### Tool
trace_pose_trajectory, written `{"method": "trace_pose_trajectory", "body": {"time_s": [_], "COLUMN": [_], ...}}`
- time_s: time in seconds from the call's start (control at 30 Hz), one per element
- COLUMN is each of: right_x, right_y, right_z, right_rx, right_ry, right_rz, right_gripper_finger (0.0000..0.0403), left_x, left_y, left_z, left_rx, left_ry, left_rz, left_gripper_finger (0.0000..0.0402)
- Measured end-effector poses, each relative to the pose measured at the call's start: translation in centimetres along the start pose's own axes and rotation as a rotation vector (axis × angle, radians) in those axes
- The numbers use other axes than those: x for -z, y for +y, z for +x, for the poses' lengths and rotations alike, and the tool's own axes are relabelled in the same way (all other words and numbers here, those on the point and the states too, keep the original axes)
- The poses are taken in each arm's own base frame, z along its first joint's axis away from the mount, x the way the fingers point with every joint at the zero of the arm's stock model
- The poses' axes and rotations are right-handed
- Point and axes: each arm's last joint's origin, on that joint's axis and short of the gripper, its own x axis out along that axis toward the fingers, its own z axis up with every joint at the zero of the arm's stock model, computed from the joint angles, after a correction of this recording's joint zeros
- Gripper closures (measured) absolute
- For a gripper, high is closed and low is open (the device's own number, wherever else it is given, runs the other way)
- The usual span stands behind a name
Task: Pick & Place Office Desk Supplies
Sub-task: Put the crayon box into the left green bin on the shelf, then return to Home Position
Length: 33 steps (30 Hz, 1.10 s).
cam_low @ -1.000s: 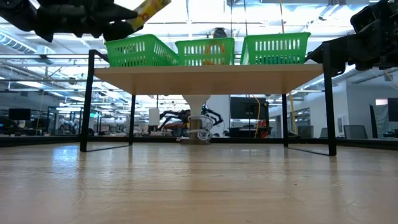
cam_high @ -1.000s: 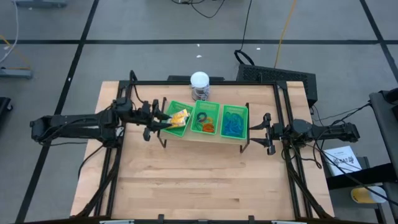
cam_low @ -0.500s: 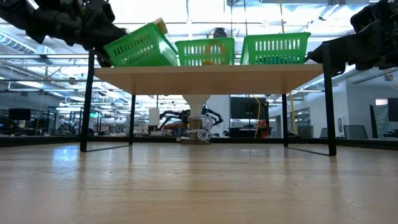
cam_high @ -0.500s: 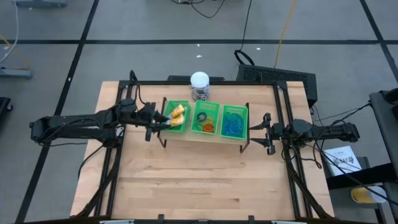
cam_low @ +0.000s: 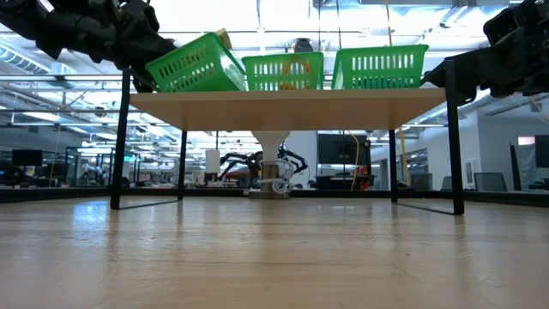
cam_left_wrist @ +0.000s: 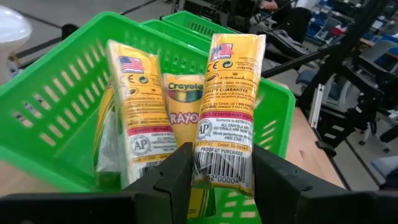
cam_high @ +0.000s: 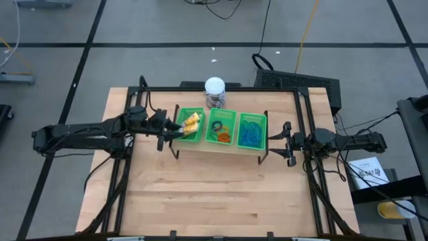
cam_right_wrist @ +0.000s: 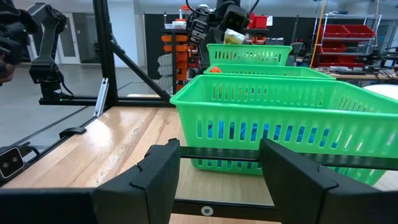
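Left gripper (cam_left_wrist: 219, 180), jaws clamped on a yellow cardboard crayon box (cam_left_wrist: 229, 106), is placing it in the tilted green plastic basket (cam_high: 190, 126) at upper centre; release comes next, while the right gripper (cam_right_wrist: 219, 163) waits with jaws open at the right.

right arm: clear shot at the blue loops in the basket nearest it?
Probably yes. The right gripper hangs open beside that basket, whose top is uncovered over the blue loops; it would need to rise over the rim.

The light is bright and even, coming from above. The wooden table (cam_high: 200, 194) looks pale with only soft shadows. In the low view, ceiling lights glare white behind the green baskets (cam_low: 283, 70), and the near table is blurry. The yellow crayon boxes (cam_left_wrist: 230, 106) look sharp, with a little shine.
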Motion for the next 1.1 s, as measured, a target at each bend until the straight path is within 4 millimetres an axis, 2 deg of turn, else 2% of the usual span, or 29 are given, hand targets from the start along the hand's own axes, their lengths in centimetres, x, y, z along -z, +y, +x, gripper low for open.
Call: {"method": "trace_pose_trajectory", "body": {"time_s": [0.4, 0.87, 0.97, 1.1], "right_x": [0.0, 0.0, 0.0, 0.0], "right_y": [0.0, 0.0, 0.0, 0.0], "right_z": [0.0, 0.0, 0.0, 0.0], "right_rx": [0.0, 0.0, 0.0, 0.0], "right_ry": [0.0, 0.0, 0.0, 0.0], "right_rz": [0.0, 0.0, 0.0, 0.0], "right_gripper_finger": [0.019, 0.019, 0.019, 0.019], "left_x": [-3.0, -2.8, -3.4, -5.7], "left_y": [-0.9, -1.2, -1.3, -1.7], "left_z": [-0.7, -0.4, -1.2, -3.7], "left_rx": [-0.063, -0.102, -0.104, -0.142], "left_ry": [0.029, 0.051, -0.003, -0.103], "left_rz": [-0.002, 0.005, 0.027, 0.038], "left_gripper_finger": [0.025, 0.0164, 0.0154, 0.0152]}}
